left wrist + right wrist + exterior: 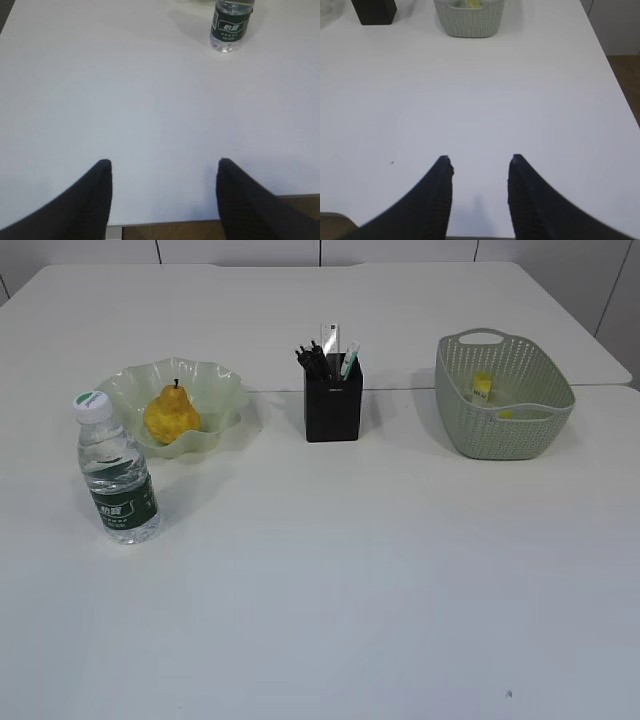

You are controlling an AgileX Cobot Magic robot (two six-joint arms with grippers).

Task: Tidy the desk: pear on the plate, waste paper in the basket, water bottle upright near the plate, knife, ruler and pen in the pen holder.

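The pear [172, 414] sits on the plate [222, 390]; the bottle [116, 471] stands upright on the white surface [380, 570], just in front of the plate; the black holder [333, 403] has pens and a ruler [329, 339] sticking out; the basket [503, 395] has yellow and white bits inside; the left gripper [162, 167] has its jaws partly open and holds nothing; the right gripper [480, 165] has its jaws partly open and holds nothing.

desk [330, 570]: looking smooth, matt white
plate [225, 390]: showing translucent, glossy
basket [500, 420]: showing perforated matt plastic
bottle [117, 475]: showing clear plastic
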